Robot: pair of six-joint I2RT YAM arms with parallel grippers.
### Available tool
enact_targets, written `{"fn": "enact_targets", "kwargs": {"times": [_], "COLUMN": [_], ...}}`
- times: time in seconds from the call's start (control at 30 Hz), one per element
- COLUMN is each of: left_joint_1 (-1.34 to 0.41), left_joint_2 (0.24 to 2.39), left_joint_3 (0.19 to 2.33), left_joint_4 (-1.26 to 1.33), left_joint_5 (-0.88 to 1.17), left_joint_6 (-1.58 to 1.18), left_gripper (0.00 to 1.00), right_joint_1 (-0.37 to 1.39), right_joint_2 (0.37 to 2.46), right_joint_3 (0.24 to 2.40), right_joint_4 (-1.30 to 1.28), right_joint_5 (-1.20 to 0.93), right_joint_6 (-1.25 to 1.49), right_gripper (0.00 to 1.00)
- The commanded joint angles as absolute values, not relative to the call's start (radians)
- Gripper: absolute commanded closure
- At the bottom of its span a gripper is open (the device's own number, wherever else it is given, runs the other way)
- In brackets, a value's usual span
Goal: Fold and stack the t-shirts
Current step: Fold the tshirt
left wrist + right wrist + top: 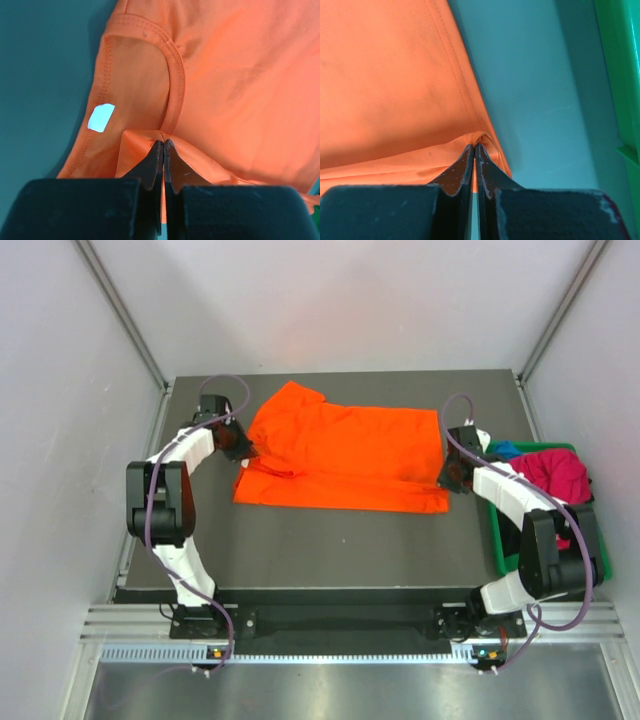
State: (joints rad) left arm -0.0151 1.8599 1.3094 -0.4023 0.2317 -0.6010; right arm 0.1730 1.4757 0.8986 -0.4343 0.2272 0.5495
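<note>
Cloth in vivid colour: an orange t-shirt [345, 455] lies spread across the far half of the dark surface [330, 550], collar to the left, hem to the right. The left fingers [150, 167] are pressed together on a pinch of fabric just beside the neckline. The right fingers [461, 169] pinch the hem edge at the right, near the green bin [500, 540], which holds a magenta-red shirt [558, 475] and a blue shirt [507, 449]. Soft, light and limp, the orange shirt will likely sag between holds; seams and corners, where the cloth is doubled, look the surest grip.
</note>
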Motion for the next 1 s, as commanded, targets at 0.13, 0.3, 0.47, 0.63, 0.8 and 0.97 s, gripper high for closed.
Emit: {"fn": "enact_targets", "kwargs": {"times": [0.13,0.3,0.47,0.63,0.8,0.97], "left_joint_1": [-0.014,-0.015,-0.014,-0.017,-0.035,-0.034], "left_joint_2": [1.899,1.914,1.921,1.866,1.738,1.539], "left_joint_3": [1.411,1.450,1.503,1.585,1.461,1.163], "left_joint_4": [-0.410,-0.442,-0.551,-0.669,-0.689,-0.562], "left_joint_5": [0.224,0.198,0.053,-0.089,-0.007,0.116], "left_joint_6": [-0.551,-0.540,-0.537,-0.497,-0.492,-0.577], "left_gripper": [1.00,1.00,0.74,0.56,0.57,0.57], "right_joint_1": [0.158,0.158,0.155,0.156,0.156,0.156], "right_joint_2": [1.499,1.502,1.520,1.499,1.413,1.341], "right_joint_3": [0.951,0.957,1.014,1.100,1.037,0.910], "right_joint_4": [-0.419,-0.417,-0.442,-0.566,-0.607,-0.585], "right_joint_5": [0.245,0.238,0.244,0.256,0.190,0.135], "right_joint_6": [0.526,0.537,0.508,0.512,0.554,0.641], "right_gripper": [1.00,1.00,0.91,0.74,0.71,0.69]}}
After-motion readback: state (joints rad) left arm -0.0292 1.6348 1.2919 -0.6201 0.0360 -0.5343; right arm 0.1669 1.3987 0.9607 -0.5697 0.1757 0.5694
